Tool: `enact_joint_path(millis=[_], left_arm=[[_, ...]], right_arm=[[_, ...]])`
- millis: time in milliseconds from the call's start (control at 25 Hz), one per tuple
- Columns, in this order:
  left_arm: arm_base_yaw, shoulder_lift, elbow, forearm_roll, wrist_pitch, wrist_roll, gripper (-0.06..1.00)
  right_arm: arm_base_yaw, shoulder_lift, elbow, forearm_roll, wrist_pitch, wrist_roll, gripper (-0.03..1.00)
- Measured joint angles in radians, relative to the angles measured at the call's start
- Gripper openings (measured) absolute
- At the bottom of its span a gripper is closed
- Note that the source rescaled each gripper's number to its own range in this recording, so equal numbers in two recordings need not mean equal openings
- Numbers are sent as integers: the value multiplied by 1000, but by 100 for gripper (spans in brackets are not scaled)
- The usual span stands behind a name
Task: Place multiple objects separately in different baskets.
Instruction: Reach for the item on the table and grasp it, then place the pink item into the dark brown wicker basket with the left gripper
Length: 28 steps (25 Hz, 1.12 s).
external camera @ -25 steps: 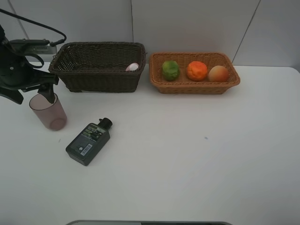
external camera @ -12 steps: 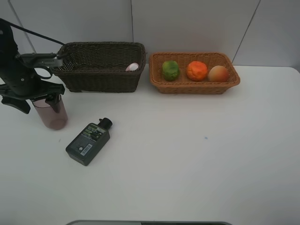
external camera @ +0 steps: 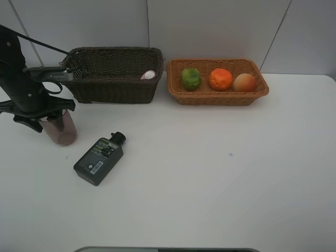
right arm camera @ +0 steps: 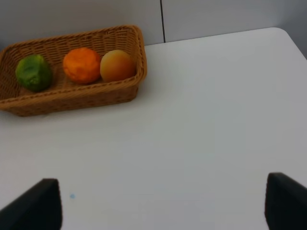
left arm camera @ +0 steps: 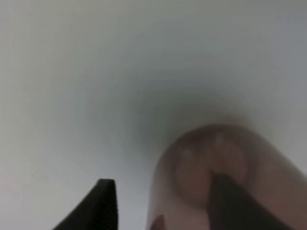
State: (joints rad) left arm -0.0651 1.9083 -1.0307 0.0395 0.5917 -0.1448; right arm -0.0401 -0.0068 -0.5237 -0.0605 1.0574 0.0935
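At nine o'clock, the left gripper [external camera: 52, 116] straddles the wall of the purplish cup [external camera: 62, 131], jaws not yet pinched (one finger [left arm camera: 230, 201] inside); an off-centre squeeze could tip it before it reaches the dark basket [external camera: 113, 92] at eleven. The right gripper [right arm camera: 163, 206] hangs wide open.

Table [external camera: 220, 189]: deep basket [external camera: 115, 90] at 11 o'clock with a small white egg-shaped object [external camera: 148, 75] inside; shallow basket [external camera: 218, 97] at 1 o'clock holding round fruit [external camera: 191, 79], orange [external camera: 220, 79], peach [external camera: 244, 82], left to right. Cup [external camera: 62, 132] at 9 o'clock, flat bottle [external camera: 98, 159] lying at its 4 o'clock.
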Motion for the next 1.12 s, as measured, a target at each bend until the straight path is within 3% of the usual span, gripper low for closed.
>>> enact_joint_path(millis=[120,160,1120], left_arm=[[0,0,0,0,-2,0,7],[0,0,0,0,-5,0,0],[0,0,0,-18,-67,-1,0]], right_arm=[[0,0,0,0,0,0,90],[0,0,0,0,0,0,90],[0,0,0,0,0,0,90]])
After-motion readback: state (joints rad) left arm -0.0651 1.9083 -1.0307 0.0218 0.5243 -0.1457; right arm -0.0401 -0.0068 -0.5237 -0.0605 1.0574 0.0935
